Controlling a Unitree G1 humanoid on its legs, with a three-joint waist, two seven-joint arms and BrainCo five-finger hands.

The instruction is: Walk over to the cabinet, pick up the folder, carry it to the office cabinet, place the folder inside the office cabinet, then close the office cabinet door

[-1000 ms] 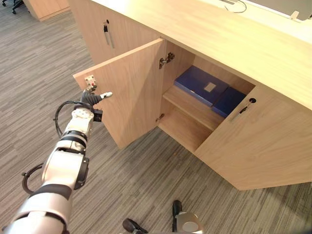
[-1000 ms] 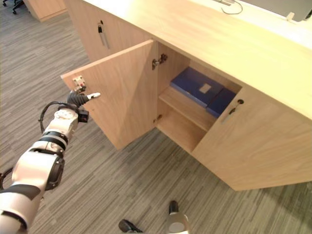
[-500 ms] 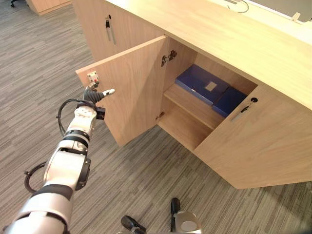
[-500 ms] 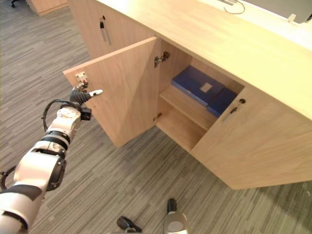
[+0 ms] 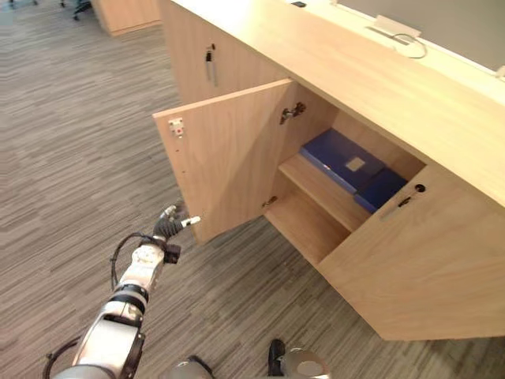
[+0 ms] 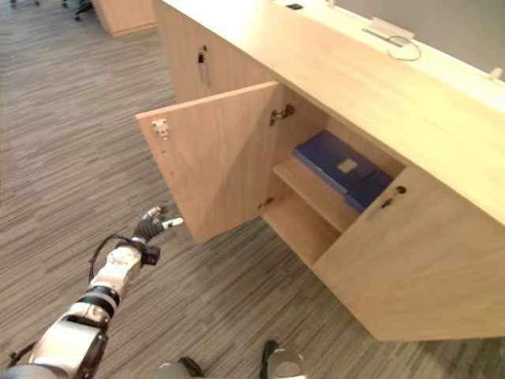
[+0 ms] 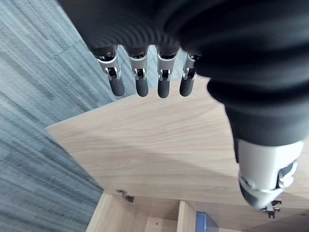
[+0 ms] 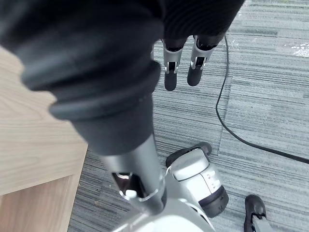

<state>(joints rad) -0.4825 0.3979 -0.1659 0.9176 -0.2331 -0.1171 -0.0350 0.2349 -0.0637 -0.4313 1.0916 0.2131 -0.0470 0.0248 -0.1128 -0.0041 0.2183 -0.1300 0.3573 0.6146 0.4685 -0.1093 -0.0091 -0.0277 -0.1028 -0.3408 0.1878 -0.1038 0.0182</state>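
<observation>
Where the carpet (image 5: 71, 158) runs up to the office cabinet (image 5: 379, 79), the left hand (image 5: 175, 226) hangs with its fingers straight and slightly spread and its thumb pointing at the door (image 5: 229, 158). It grips nothing. It lies just beside the door's lower outer corner; whether it touches cannot be told. The door stands wide open, with a small latch plate (image 5: 177, 126) at its upper outer corner.

The open compartment has two levels. The blue folder (image 5: 339, 156) lies flat on the upper shelf, with a darker blue item (image 5: 380, 188) just beside it on the right. The lower level is bare wood. The neighbouring door (image 5: 426, 260) to the right is closed.

The right hand (image 8: 195, 72) points down over the carpet, fingers straight, holding nothing.

A second ago the left hand was up at the latch plate; it is now low. The door's angle and the folder's place are unchanged, though the view has shifted.
</observation>
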